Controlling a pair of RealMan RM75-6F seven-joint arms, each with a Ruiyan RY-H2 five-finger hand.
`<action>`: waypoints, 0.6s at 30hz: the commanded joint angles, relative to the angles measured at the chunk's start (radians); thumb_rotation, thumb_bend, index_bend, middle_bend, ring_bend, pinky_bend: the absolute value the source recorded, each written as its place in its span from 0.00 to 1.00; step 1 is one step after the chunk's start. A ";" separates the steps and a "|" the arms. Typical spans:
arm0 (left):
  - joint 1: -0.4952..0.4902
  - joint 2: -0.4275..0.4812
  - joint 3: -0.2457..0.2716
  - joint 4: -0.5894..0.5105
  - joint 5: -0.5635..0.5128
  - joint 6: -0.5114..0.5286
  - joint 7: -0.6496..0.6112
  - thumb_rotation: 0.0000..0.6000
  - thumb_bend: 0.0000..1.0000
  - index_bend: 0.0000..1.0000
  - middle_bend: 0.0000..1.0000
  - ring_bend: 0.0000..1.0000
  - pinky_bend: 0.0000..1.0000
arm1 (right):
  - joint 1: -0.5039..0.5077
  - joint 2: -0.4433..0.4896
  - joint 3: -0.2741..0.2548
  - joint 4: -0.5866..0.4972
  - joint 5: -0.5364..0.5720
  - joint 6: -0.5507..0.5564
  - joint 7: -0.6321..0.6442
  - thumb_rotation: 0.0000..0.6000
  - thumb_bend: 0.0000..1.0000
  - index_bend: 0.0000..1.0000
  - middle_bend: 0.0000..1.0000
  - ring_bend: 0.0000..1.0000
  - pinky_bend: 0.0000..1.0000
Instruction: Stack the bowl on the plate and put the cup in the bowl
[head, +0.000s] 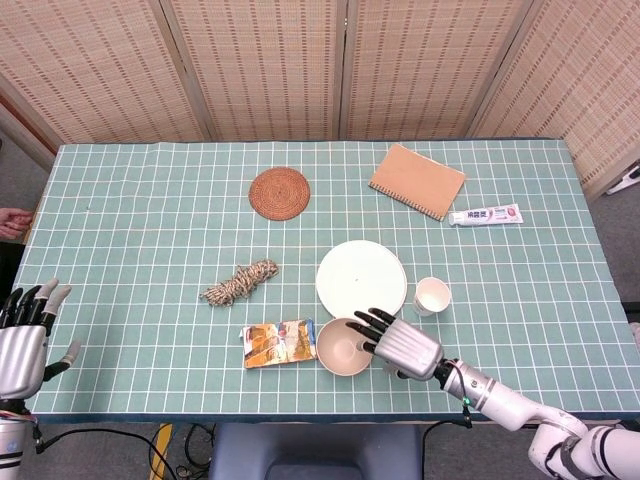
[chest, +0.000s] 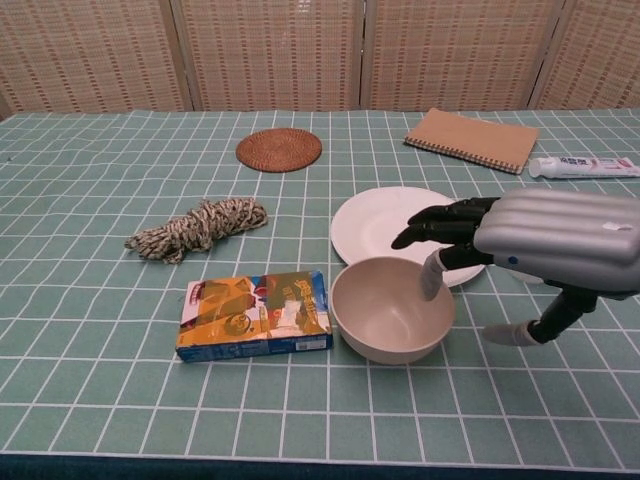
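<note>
The beige bowl stands upright near the front edge, just in front of the white plate. The white paper cup stands right of the plate; in the chest view my right hand hides it. My right hand hovers at the bowl's right rim with its fingers spread over the rim, one dipping inside. Its thumb lies outside, apart from the bowl, so nothing is gripped. My left hand waits at the front left, fingers apart, holding nothing.
A colourful snack box lies against the bowl's left side. A rope bundle lies further left. At the back are a woven coaster, a brown notebook and a toothpaste tube.
</note>
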 joint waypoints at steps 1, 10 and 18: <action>0.001 0.000 0.000 0.001 -0.002 0.000 -0.001 1.00 0.29 0.12 0.03 0.09 0.03 | 0.015 -0.026 -0.006 0.024 0.003 -0.005 0.008 1.00 0.28 0.34 0.09 0.00 0.11; 0.005 -0.003 0.002 0.010 -0.008 -0.002 -0.007 1.00 0.29 0.12 0.03 0.09 0.03 | 0.035 -0.103 -0.019 0.106 0.010 0.009 0.019 1.00 0.33 0.39 0.10 0.00 0.11; 0.009 -0.004 0.003 0.018 -0.013 -0.004 -0.012 1.00 0.29 0.12 0.03 0.09 0.03 | 0.049 -0.143 -0.023 0.168 0.014 0.054 0.071 1.00 0.37 0.51 0.16 0.00 0.11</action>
